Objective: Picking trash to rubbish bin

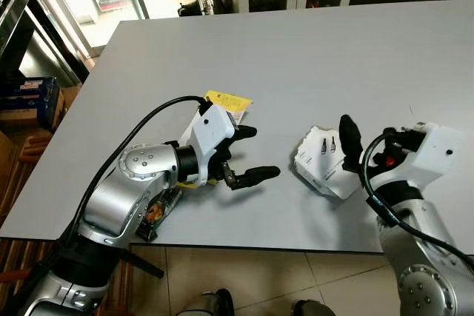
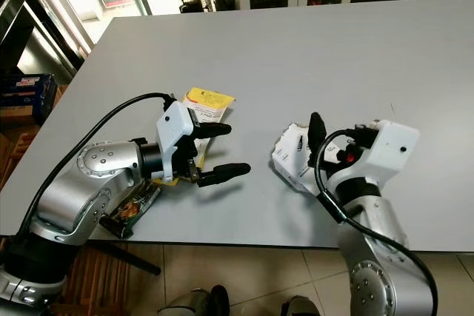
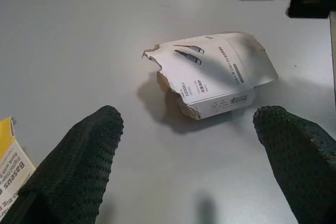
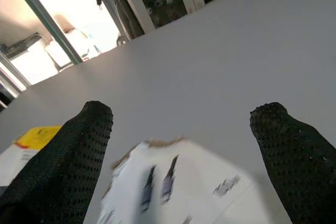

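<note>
The torn white box [image 1: 324,162] is lying on the grey tabletop [image 1: 311,57] close to the near edge, toward my right side, and nothing is gripping it yet. It is crushed cardboard, ragged along one ripped edge where brown board is showing, with two small cable-plug pictures and fine print on its upper face. It is sitting tilted and half collapsed, so I am judging it light and easy to deform under a pinch.

My right pincer [image 4: 184,145] is hovering at the right side of the box with its two black fingers spread wide, not touching. That placement is reading as a lineup for a grab; the wide spread is needed because the box is broad across its flat face.

My left pincer [image 1: 249,153] is resting low over the tabletop just beside the box, fingers also spread and pointing toward it, holding nothing. It is probably waiting in reserve or bracing against a slide.

Behind the left pincer a yellow-and-white packet [image 1: 229,103] is lying flat, farther from the near edge. A dark snack wrapper [image 1: 157,214] is lying at the near edge under my left forearm, partly hidden.

Judgement: the grasp is not yet made. Risk: the box skidding or folding when the fingers come together.
</note>
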Controlling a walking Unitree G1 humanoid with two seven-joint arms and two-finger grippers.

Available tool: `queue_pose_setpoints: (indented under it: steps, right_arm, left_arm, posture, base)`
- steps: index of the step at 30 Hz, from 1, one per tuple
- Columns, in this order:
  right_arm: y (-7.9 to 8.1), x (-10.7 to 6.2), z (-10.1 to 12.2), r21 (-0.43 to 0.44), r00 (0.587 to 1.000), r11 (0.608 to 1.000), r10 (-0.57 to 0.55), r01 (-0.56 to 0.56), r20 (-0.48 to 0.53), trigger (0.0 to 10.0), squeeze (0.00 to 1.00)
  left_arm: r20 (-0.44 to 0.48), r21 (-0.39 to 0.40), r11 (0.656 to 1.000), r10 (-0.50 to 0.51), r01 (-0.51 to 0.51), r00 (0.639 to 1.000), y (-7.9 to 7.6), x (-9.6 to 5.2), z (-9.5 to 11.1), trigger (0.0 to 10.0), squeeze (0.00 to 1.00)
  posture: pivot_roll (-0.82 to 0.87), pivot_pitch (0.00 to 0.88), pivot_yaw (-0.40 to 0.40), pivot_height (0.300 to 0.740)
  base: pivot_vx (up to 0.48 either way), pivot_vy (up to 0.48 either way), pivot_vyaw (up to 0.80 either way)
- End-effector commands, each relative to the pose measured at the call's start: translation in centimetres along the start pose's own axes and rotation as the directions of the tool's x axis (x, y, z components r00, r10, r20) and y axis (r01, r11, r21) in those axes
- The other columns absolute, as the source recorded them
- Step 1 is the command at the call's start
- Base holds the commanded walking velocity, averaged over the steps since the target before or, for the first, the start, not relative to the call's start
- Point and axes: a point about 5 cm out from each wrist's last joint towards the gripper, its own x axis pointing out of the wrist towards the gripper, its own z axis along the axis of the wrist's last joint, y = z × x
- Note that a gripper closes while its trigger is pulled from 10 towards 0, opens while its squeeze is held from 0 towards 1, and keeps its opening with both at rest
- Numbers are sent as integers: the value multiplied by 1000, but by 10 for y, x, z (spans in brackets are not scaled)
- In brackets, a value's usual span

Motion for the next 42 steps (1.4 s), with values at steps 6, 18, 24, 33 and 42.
queue_pose_setpoints:
  steps: [6,18,24,33,42]
  right_arm:
    - [0,-14,-2,30,999,999,-38,38,-23,10000,0]
    - [-7,-35,-2,31,993,994,-103,105,-54,10000,0]
    - [-4,-39,-7,93,991,989,-106,113,-80,10000,0]
    - [6,-42,-14,196,990,976,-76,98,-115,10000,0]
    - [4,-42,-27,291,981,948,-79,128,-176,10000,0]
  left_arm:
    - [-22,3,999,-35,35,999,2,-1,-1,10000,0]
    - [-85,-19,974,-225,225,971,-4,-5,-3,10000,0]
    - [-99,-21,971,-239,238,966,-5,-5,-6,10000,0]
    - [-129,-21,971,-237,236,963,-2,-10,-10,10000,0]
    - [-138,-19,973,-228,228,964,-2,-12,-10,10000,0]
  posture:
    - [-111,129,144,740]
    - [-160,141,183,740]
    - [-164,150,197,740]
    - [-145,160,204,740]
    - [-128,167,201,740]
  base:
    - [0,0,0]
    - [0,0,0]
    - [0,0,0]
    - [0,0,0]
    - [0,0,0]
